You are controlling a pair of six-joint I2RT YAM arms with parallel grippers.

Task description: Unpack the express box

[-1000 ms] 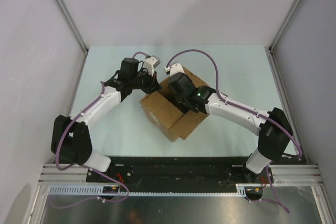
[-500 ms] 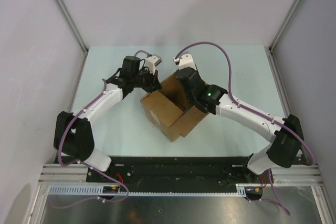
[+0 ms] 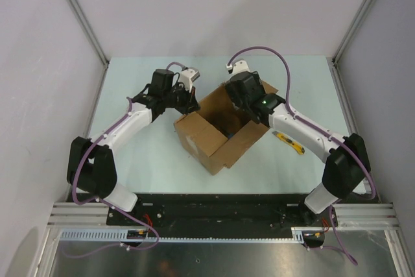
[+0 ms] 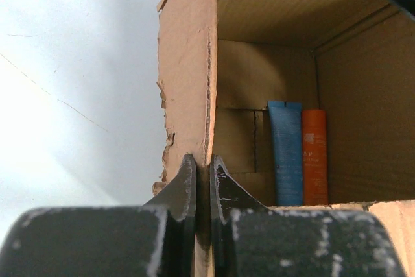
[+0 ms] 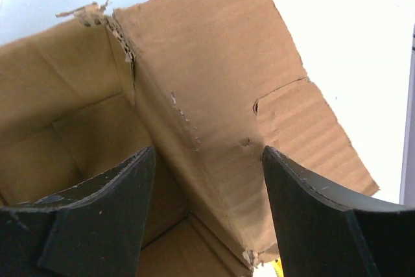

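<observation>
Clamping wall of brown corrugated cardboard express box (image 3: 202,135) with left jaws; holding right jaws wide open, empty, above box; needing to close them on box's right wall.

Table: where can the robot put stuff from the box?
Bare table lies between the left arm and the express box, and in the far right corner beyond the right arm. Crowded: the box's far side, where the left gripper and right gripper work, and around the yellow knife.

White arms (image 3: 123,128), black joints (image 3: 87,172) (purple cables (image 3: 260,48))
</observation>
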